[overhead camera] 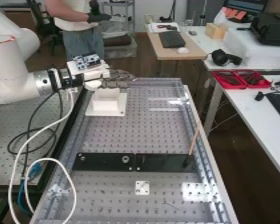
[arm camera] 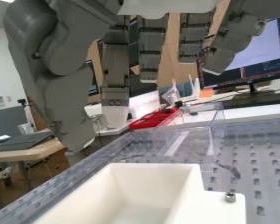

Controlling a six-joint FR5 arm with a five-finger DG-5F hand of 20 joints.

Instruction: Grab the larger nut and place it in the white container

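Lab room, perforated metal worktop (overhead camera: 101, 200) in front of me, red trays (overhead camera: 240, 79) on a desk off to the right. White arm (overhead camera: 14, 60) comes in from the left, hand (overhead camera: 117, 76) at the far end, close to the white container (overhead camera: 107, 106). Above it or just past it, can't tell from here.

Fingers (arm camera: 115, 60) are straight and apart from the thumb, so I call that open. No grip that I can make out.

Near end: black bar (overhead camera: 165, 162) carries the smaller nut (overhead camera: 82, 158) on the left and the larger one further right. Both look untouched.

Larger nut: my read is it's still on the bar, so pick and carry not done. Drop not done either.

Small metal piece (arm camera: 230, 197) sits on the container's flange (arm camera: 217, 212). Could be a fixing screw, not sure.

Left to do: grasp the larger nut, place it inside the container, then back the hand off.
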